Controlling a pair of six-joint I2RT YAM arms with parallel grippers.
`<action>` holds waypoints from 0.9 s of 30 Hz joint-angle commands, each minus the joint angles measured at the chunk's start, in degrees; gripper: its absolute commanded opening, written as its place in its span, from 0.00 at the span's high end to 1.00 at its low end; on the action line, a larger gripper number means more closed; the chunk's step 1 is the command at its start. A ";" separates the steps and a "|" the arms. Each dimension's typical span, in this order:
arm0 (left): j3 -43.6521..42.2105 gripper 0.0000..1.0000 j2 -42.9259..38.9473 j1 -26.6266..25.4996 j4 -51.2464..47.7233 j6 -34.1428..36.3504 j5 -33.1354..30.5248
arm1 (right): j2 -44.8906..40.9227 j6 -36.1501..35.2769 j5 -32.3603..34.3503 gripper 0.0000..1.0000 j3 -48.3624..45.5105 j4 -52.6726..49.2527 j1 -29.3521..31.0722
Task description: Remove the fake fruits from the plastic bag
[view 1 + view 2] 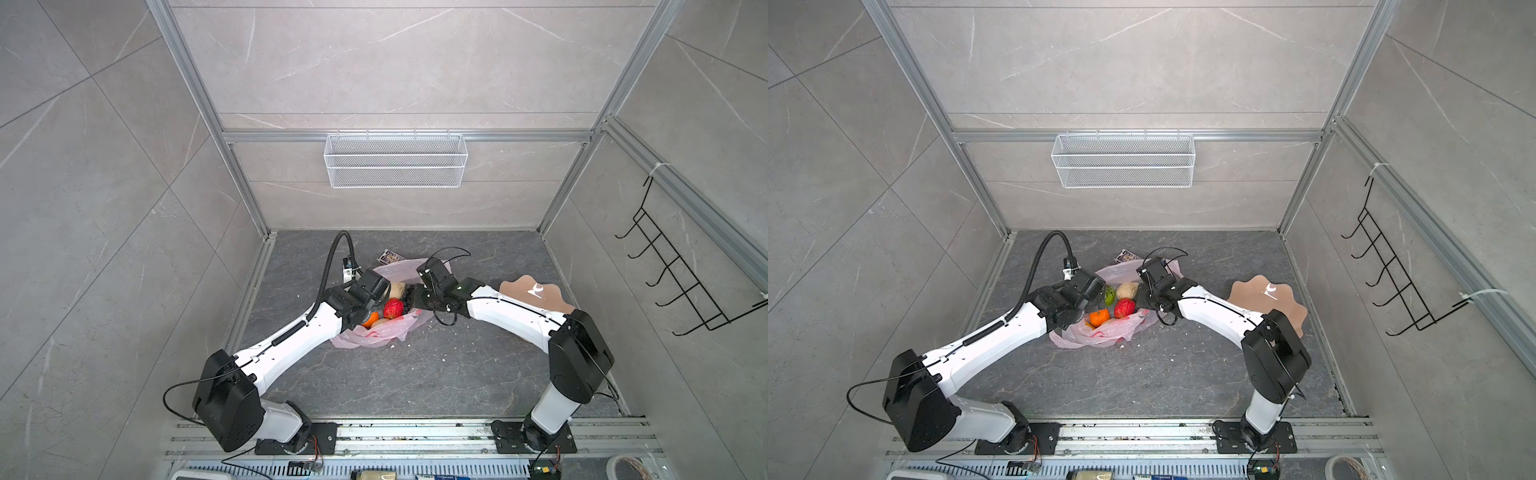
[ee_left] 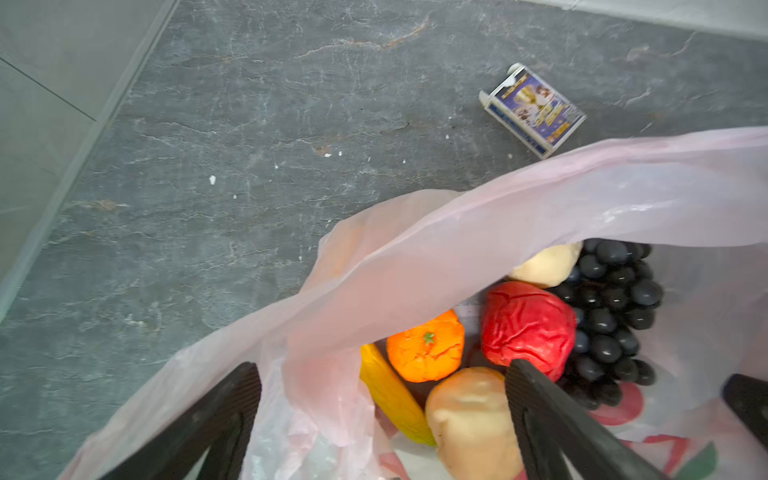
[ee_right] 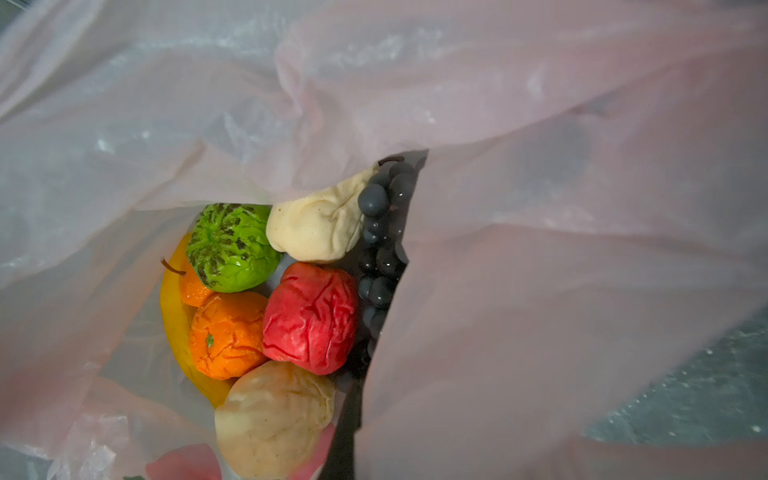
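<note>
- Dark stone table (image 1: 415,374) spreads across the cell floor; both arms lean in over its middle.
- White wire basket (image 1: 395,160) hangs on the back wall, well above the table.
- Here's the plastic bag (image 1: 376,337), thin and pink, lying on the table between the two arms with its mouth gaping upward; red print shows on its lower panel in the left wrist view.
- Peach scalloped plate (image 1: 536,293) sits off to the right, apart from the bag; the right arm hides part of it.
- Left gripper (image 2: 382,368): claw spread wide and gripping nothing; a band of the bag's rim runs between its fingers (image 2: 540,411), and the inner one sits right against the red fruit.
- Right gripper (image 1: 411,300): claw pressed together at the bag's right side, pinching the pink film; the film tents up across the right wrist view.
- Inside the bag, all in one huddle: grape bunch (image 3: 380,232) tucked against the raised film; banana (image 3: 176,324) curving along the opposite side.
- Beige fruit (image 3: 274,419) touches the red fruit (image 3: 311,318); a paler beige fruit (image 3: 316,228) sits on the red one's other side, beside the grapes.
- Striped green fruit (image 3: 230,247) rides on top of a small orange (image 3: 193,286); the bigger orange (image 3: 226,334) is wedged between banana and red fruit.
- Little printed card box (image 2: 532,110) lies flat on the table, just beside the bag's far edge.
</note>
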 commanded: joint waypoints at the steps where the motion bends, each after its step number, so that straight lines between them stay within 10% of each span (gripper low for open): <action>1: 0.18 0.04 1.81 2.89 -0.77 3.05 -0.37 | -1.05 -0.42 1.00 1.00 -0.48 -0.02 0.37; 9: 0.23 0.11 10.37 12.61 6.69 8.55 12.54 | -1.86 -0.76 0.90 1.00 -1.04 -0.04 0.41; 14: -5.11 0.47 11.02 19.61 15.99 8.44 23.81 | -3.61 0.20 -0.94 1.00 -4.26 2.61 -0.96; 20: -14.99 1.00 6.78 28.62 28.79 3.97 38.36 | -7.55 5.38 -19.51 1.00 -17.97 23.25 -11.64; 27: -31.13 1.00 -1.61 42.94 47.58 -9.48 51.35 | -8.97 1.98 -27.38 1.00 -23.05 31.85 -17.77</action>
